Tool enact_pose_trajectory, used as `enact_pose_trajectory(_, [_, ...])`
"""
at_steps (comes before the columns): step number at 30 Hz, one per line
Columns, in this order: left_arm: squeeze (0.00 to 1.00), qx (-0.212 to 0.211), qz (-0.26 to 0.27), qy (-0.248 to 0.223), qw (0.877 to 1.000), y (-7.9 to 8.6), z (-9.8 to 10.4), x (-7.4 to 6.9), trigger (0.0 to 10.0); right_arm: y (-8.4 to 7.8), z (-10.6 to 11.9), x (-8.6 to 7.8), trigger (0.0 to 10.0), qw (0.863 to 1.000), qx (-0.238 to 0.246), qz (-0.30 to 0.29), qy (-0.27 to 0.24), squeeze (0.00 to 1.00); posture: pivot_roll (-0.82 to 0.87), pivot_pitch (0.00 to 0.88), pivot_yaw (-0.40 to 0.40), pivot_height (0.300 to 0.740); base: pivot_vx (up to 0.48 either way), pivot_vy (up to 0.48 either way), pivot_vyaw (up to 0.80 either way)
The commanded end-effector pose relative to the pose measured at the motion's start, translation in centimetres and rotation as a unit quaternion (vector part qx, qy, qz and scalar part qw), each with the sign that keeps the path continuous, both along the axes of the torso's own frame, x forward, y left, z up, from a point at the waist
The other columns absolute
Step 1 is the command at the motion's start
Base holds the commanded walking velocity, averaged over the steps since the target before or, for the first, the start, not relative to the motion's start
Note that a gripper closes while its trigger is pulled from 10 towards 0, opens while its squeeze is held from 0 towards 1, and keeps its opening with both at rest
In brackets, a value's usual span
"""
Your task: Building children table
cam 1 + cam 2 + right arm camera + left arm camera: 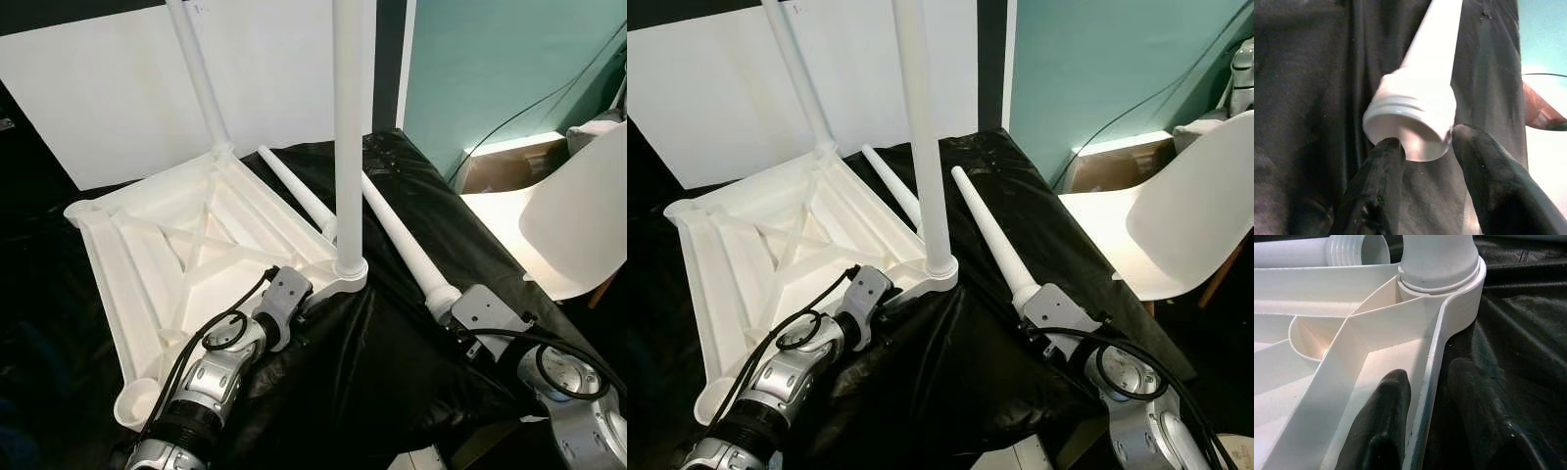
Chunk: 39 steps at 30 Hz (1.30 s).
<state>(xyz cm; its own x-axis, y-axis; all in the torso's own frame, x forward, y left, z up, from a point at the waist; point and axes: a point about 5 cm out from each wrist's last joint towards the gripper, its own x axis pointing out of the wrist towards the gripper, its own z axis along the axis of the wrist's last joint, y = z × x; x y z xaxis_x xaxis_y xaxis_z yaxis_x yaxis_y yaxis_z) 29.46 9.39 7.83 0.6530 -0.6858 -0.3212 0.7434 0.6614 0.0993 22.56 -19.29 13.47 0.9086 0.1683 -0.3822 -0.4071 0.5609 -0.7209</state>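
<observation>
The white table top (186, 259) lies upside down on a black plastic sheet (372, 362), ribs facing up. Two legs already stand in its corners: one upright leg (348, 137) in the near corner socket, and a far leg (199, 73) rising from the back corner. The left hand (1422, 423) is open astride the rim of the table top just below the near socket, one finger (1383, 421) inside the frame and the other outside against the black sheet. A third leg (299, 191) lies loose on the sheet beside the frame. The right hand (1425, 152) is grasping the threaded end of the fourth leg (989, 240), which lies flat on the sheet with its thin end pointing away. A white chair (1176, 225) stands to the right, near a teal wall (1097, 69).
</observation>
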Motion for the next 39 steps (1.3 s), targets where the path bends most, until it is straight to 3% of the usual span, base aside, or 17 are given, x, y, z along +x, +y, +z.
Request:
enact_pose_trajectory(1, [0.0,0.038,0.015,0.031,0.999,1.0,-1.6,-0.2,10.0,0.4,-0.3,-0.1,10.0,1.0,-0.004,0.008,0.0,0.0,-0.13,0.0,0.066,0.74,0.0,0.0,0.0])
enact_pose_trajectory(7, [0.0,0.04,0.018,0.024,0.999,1.0,-1.5,-0.2,10.0,1.1,0.1,0.4,10.0,1.0,0.005,0.017,-0.016,0.0,-0.13,0.0,0.061,0.74,0.0,0.0,0.0])
enact_pose_trajectory(12, [0.0,0.005,0.032,0.0,0.999,1.1,-0.3,0.4,10.0,2.0,0.6,1.4,10.0,0.999,0.025,0.026,-0.037,0.0,-0.12,0.0,0.055,0.74,0.0,0.0,0.0])
enact_pose_trajectory(18, [0.0,-0.002,0.038,0.0,0.999,1.6,0.0,0.6,10.0,2.3,1.0,1.8,10.0,0.998,0.032,0.031,-0.049,0.0,-0.12,0.0,0.056,0.74,0.0,0.0,0.0])
enact_pose_trajectory(22, [0.0,-0.01,0.03,0.007,0.999,3.7,0.4,0.2,10.0,2.8,1.4,2.3,10.0,0.997,0.046,0.034,-0.06,0.0,-0.1,0.0,0.056,0.74,0.0,0.0,0.0])
enact_pose_trajectory(27, [0.0,0.001,0.026,0.013,1.0,5.0,0.3,-0.3,10.0,3.1,0.7,2.0,10.0,0.997,0.05,0.039,-0.045,0.03,-0.1,0.0,0.057,0.74,0.0,0.0,0.0])
enact_pose_trajectory(28, [0.0,-0.005,0.029,0.013,0.999,5.0,0.3,-0.4,10.0,3.1,0.6,1.9,10.0,0.997,0.05,0.04,-0.043,0.55,-0.1,0.0,0.057,0.74,0.0,0.0,0.0])
enact_pose_trajectory(33, [0.0,-0.025,0.027,0.013,0.999,4.9,0.6,-0.5,10.0,3.0,0.4,1.5,10.0,0.997,0.051,0.04,-0.036,0.62,-0.1,0.0,0.056,0.74,0.0,0.0,0.0])
enact_pose_trajectory(34, [0.0,-0.035,0.021,0.015,0.999,4.8,0.8,-0.6,10.0,2.9,0.3,1.2,10.0,0.997,0.051,0.039,-0.03,0.73,-0.11,0.0,0.057,0.74,0.0,0.0,0.0])
enact_pose_trajectory(35, [0.0,-0.042,0.008,0.015,0.999,4.6,1.0,-0.8,10.0,2.7,0.3,0.9,10.0,0.998,0.053,0.034,-0.025,1.0,-0.12,0.0,0.059,0.74,0.0,0.0,0.0])
enact_pose_trajectory(38, [0.0,-0.047,-0.003,0.014,0.999,4.5,1.1,-1.0,10.0,2.5,0.3,0.7,10.0,0.998,0.056,0.029,-0.022,1.0,-0.12,0.0,0.06,0.74,0.0,0.0,0.0])
enact_pose_trajectory(39, [0.0,-0.056,-0.013,0.01,0.998,4.4,1.4,-1.2,10.0,2.3,0.6,0.6,10.0,0.997,0.061,0.027,-0.024,0.47,-0.12,0.0,0.06,0.74,0.0,0.0,0.0])
